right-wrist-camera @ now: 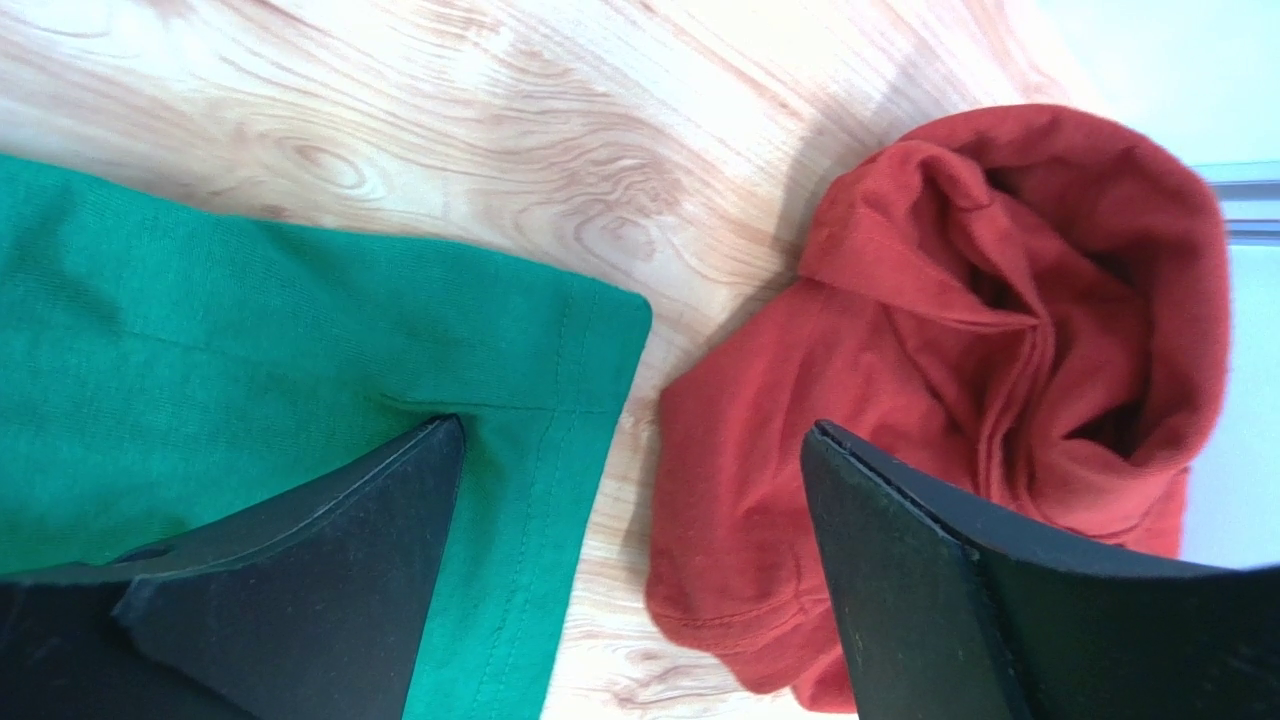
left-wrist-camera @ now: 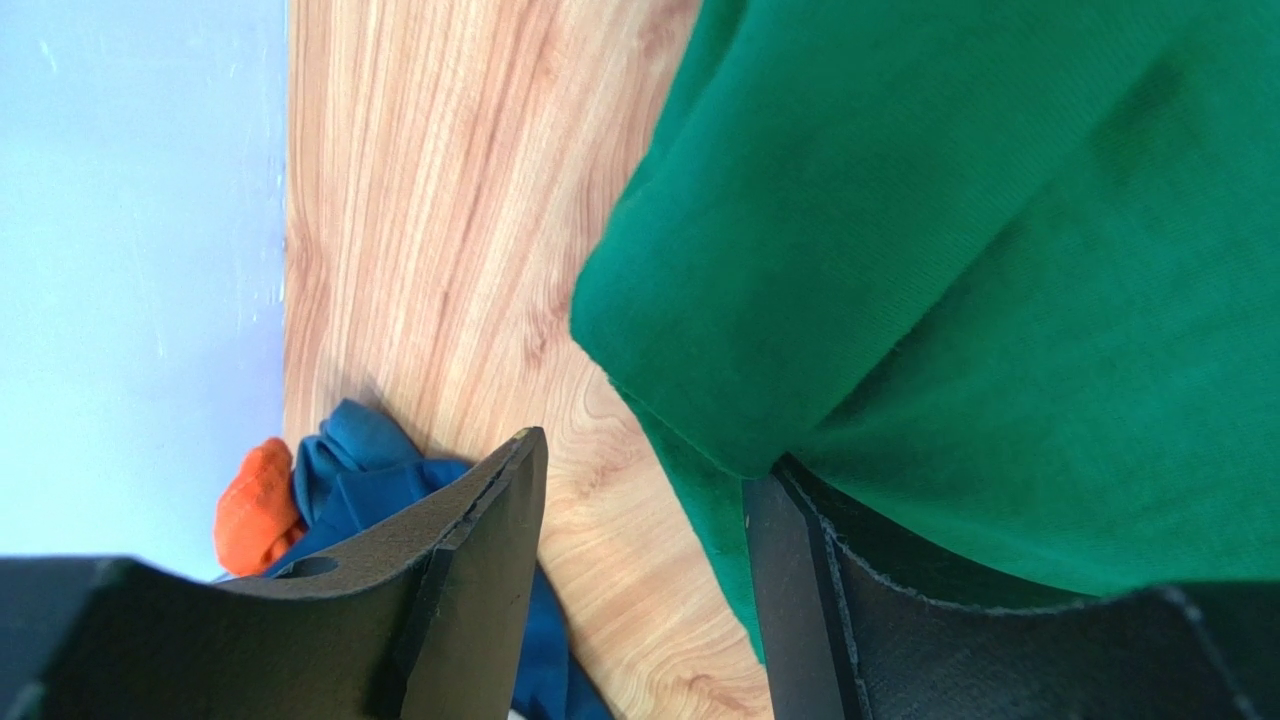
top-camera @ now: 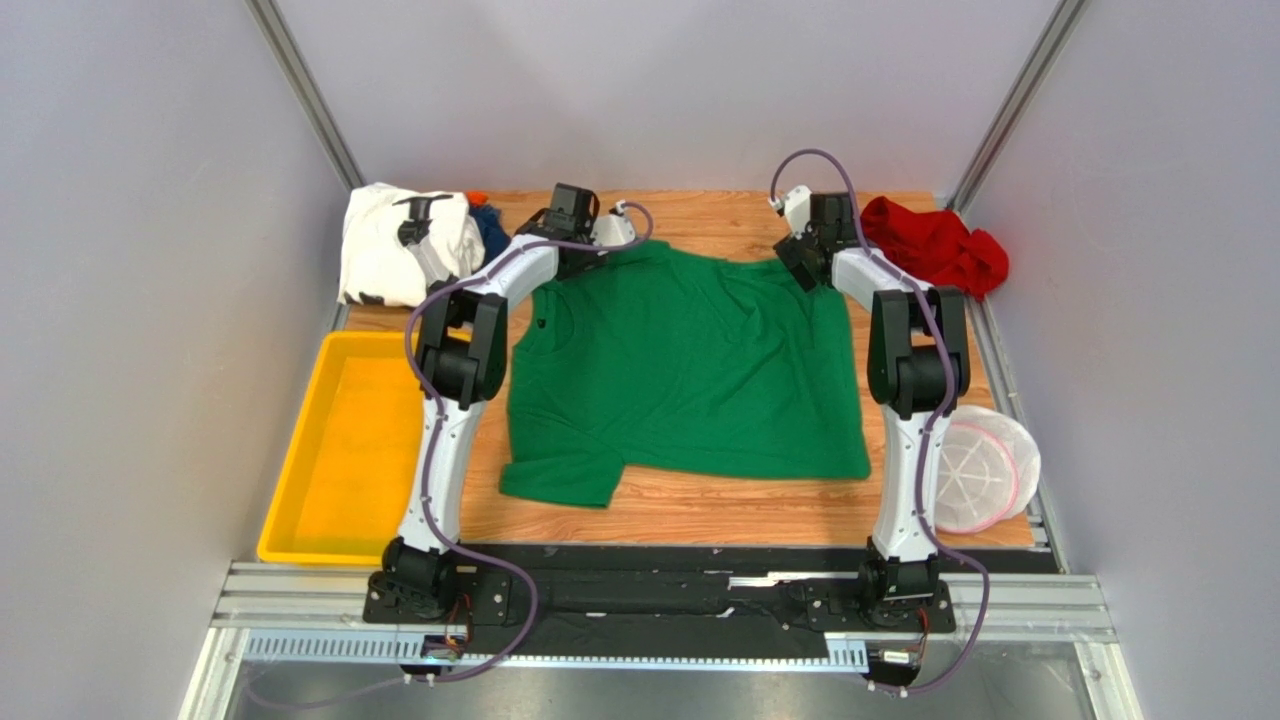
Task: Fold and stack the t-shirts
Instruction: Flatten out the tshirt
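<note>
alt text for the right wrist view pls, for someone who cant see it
The open right gripper hovers over a wooden table. One black finger is above the hemmed corner of a flat green t-shirt, and the other is above a crumpled red t-shirt lying just beside it.

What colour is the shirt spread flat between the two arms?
The shirt is bright green; top view.
</note>
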`<state>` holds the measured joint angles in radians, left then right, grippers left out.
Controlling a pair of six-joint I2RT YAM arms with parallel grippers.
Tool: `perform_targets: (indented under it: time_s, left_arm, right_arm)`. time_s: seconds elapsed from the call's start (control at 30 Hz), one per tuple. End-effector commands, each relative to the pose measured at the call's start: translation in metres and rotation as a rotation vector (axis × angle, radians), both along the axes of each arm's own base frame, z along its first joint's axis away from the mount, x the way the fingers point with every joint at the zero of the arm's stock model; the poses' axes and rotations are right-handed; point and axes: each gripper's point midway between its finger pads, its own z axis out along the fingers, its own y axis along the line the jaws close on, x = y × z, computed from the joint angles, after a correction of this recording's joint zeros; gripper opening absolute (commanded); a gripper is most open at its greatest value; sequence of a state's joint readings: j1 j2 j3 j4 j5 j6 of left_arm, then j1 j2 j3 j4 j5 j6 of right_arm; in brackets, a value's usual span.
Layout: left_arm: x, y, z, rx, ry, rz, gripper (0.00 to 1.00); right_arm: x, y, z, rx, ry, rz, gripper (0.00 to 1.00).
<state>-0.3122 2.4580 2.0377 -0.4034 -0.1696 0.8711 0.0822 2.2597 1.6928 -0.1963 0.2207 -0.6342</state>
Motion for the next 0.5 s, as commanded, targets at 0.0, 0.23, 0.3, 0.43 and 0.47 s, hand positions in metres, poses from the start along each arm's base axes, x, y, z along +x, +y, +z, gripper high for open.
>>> perform_targets:
  time_s: [0.0,0.23,0.3,0.43,0.47]
  left_arm:
    - [-0.012,0.016,0.003,0.043,0.024,-0.004,0.6]
    - [-0.026,0.036,-0.01,0.064,0.06,0.02,0.58]
    - [-0.028,0.04,-0.009,0.064,0.06,0.028,0.58]
    - [-0.038,0.048,-0.016,0.065,0.08,0.039,0.57]
    - [-0.039,0.049,-0.014,0.062,0.078,0.041,0.57]
  right_arm:
    - [0.014,-0.009,0.003,-0.068,-0.036,-0.004,0.89]
    - [0.014,-0.022,0.001,-0.103,-0.038,-0.023,0.89]
    - [0.015,-0.024,-0.001,-0.114,-0.039,-0.026,0.88]
    - [0.015,-0.027,-0.001,-0.125,-0.04,-0.037,0.89]
    - [0.015,-0.029,0.0,-0.125,-0.042,-0.04,0.89]
